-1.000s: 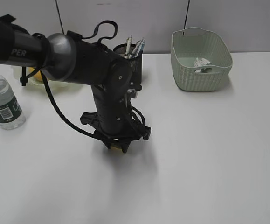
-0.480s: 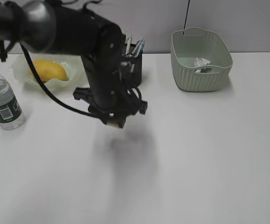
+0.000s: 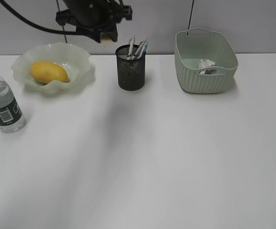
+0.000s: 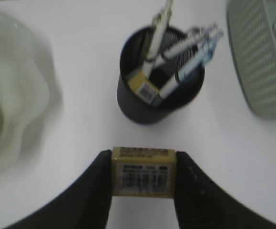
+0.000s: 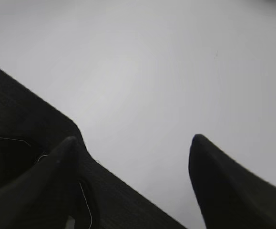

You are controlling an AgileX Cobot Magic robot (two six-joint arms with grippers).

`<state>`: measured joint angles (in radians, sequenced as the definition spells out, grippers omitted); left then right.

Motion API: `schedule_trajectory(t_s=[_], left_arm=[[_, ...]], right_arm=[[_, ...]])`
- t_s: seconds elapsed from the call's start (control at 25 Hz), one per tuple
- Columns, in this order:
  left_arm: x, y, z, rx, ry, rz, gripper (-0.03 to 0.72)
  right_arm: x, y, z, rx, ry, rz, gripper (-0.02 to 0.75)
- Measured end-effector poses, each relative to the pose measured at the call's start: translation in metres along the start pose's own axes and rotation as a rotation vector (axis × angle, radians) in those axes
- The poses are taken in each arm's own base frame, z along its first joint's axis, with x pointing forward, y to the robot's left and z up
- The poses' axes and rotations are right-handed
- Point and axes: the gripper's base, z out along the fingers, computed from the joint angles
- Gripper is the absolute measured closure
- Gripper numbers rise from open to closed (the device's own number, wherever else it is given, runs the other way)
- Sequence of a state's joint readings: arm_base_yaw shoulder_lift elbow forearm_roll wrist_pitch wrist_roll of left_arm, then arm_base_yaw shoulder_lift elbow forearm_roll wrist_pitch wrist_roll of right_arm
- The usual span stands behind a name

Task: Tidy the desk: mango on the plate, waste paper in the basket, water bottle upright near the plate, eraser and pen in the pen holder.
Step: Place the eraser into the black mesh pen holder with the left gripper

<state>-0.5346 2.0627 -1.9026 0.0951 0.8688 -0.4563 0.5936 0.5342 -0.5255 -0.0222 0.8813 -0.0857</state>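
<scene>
My left gripper [image 4: 144,162] is shut on a yellow eraser [image 4: 144,177] with a printed label, held high above the desk [image 3: 142,157], just short of the black mesh pen holder [image 4: 159,102]. Pens [image 3: 138,48] and a second yellow eraser-like block [image 4: 145,88] stand in the holder. The mango [image 3: 48,72] lies on the ruffled green plate [image 3: 78,57]. The water bottle [image 3: 2,107] stands upright left of the plate. Waste paper [image 3: 207,66] lies in the basket [image 3: 204,81]. My right gripper [image 5: 133,152] is open over bare desk, nothing between its fingers.
A grey wall runs behind the desk. In the right wrist view a dark surface [image 5: 28,143] crosses the lower left under the gripper.
My left arm has lifted from the middle of the desk and swung back toward the pen holder, carrying the eraser. The plate and mango have come into view.
</scene>
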Motion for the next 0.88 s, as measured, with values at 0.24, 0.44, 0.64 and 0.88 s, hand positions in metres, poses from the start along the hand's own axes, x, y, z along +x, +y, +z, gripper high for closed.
schedule_trajectory(t_s=[0.24, 0.44, 0.64, 0.88], left_arm=[[-0.020, 0.007, 0.012, 0.085, -0.148, -0.065, 0.386], [-0.019, 0.002, 0.049, 0.158, -0.216, -0.111, 0.386], [-0.012, 0.002, 0.079, 0.172, -0.237, -0.120, 0.386], [-0.006, 0.001, 0.094, 0.176, -0.239, -0.117, 0.386]], right_arm=[[0.000, 0.000, 0.000, 0.000, 0.000, 0.000, 0.176], [0.000, 0.000, 0.000, 0.000, -0.001, 0.000, 0.176], [0.000, 0.000, 0.000, 0.000, -0.001, 0.000, 0.176], [0.000, 0.000, 0.000, 0.000, -0.001, 0.000, 0.176]])
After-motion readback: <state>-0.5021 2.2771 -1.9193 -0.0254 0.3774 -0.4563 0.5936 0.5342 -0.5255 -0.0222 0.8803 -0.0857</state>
